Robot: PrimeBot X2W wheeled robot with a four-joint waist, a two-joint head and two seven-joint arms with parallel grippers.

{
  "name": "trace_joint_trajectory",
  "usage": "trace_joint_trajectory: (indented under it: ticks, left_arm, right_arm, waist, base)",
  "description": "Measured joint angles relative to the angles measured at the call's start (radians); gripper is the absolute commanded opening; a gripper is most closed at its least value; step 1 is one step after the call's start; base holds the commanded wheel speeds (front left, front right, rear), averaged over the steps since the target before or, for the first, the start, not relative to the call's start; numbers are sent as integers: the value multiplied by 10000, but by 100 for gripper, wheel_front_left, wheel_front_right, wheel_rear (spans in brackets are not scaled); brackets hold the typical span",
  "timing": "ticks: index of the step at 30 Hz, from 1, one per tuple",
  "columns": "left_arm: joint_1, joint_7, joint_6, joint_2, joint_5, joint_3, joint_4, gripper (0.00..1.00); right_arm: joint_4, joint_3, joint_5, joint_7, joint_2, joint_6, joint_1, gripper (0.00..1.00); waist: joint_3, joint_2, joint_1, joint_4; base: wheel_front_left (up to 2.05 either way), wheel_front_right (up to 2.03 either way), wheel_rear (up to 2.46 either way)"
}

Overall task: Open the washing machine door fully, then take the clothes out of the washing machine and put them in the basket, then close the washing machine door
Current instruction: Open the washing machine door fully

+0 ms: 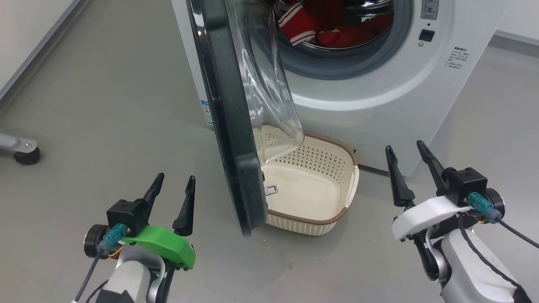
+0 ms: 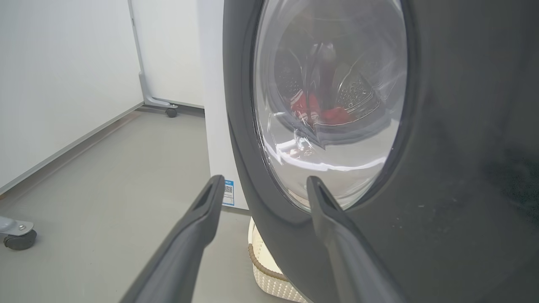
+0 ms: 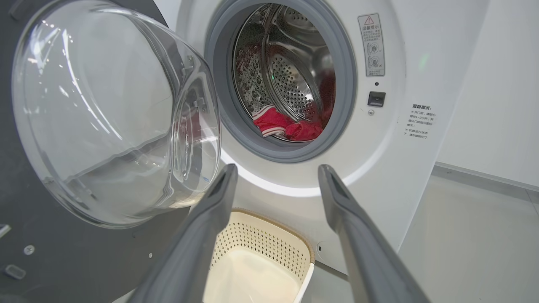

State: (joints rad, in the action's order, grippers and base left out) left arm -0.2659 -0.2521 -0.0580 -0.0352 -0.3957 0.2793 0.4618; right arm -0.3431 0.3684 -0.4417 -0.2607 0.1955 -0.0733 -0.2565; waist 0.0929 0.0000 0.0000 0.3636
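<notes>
The washing machine [image 1: 379, 84] stands ahead with its door [image 1: 229, 126] swung out about halfway, edge-on toward me, its glass bowl [image 3: 109, 118] bulging inward. Red clothes [image 1: 320, 25] with white striped trim lie in the steel drum [image 3: 290, 84]. The cream basket [image 1: 311, 185] sits on the floor under the opening, partly behind the door, with nothing in it. My left gripper [image 1: 172, 185] is open, low and left of the door's outer face [image 2: 442, 168]. My right gripper [image 1: 406, 153] is open at the lower right, apart from the machine.
A grey floor spreads to the left and right of the machine. A caster foot on a metal leg [image 1: 23, 151] stands at the far left. White walls run along the left [image 2: 63, 84] and behind the machine's right side [image 3: 497, 84].
</notes>
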Motion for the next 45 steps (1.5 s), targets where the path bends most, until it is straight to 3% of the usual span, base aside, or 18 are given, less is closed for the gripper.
trace_joint_trajectory:
  ticks: [4,5,6,7,8,27,39,45]
  left_arm:
    - [2,2,0,0,-2,19,-6,100]
    - [2,2,0,0,-4,27,-6,96]
    - [3,2,0,0,-4,38,-6,65]
    - [3,2,0,0,-4,54,-10,21]
    - [3,2,0,0,-4,71,-15,0]
    - [-12,4,58,-96,17,-48,-819,0]
    - [-1005,-44,203,-184,633,-596,-4324,0]
    - [-1103,-58,-148,-138,803,54,-5931,0]
  right_arm:
    - [19,-117,92,0,-77,0,2,100]
    - [31,-144,140,0,-86,0,3,100]
    - [33,-173,163,0,-98,0,7,100]
    - [35,-203,178,0,-109,2,16,100]
    - [36,-240,209,0,-119,2,28,100]
    - [77,-734,771,0,-368,107,197,100]
    - [59,-917,1016,0,-499,313,221,100]
    - [44,-951,1183,0,-673,424,227,100]
  waist:
    - [22,0,0,-3]
    - [30,0,0,-4]
    - [35,0,0,-5]
    - [40,0,0,-4]
    - [45,0,0,-3]
    - [130,0,0,143]
    - [161,1,0,242]
    - [149,1,0,222]
  base:
    - [0,0,0]
    - [0,0,0]
    - [0,0,0]
    - [0,0,0]
    - [0,0,0]
    - [0,0,0]
    - [0,0,0]
    - [0,0,0]
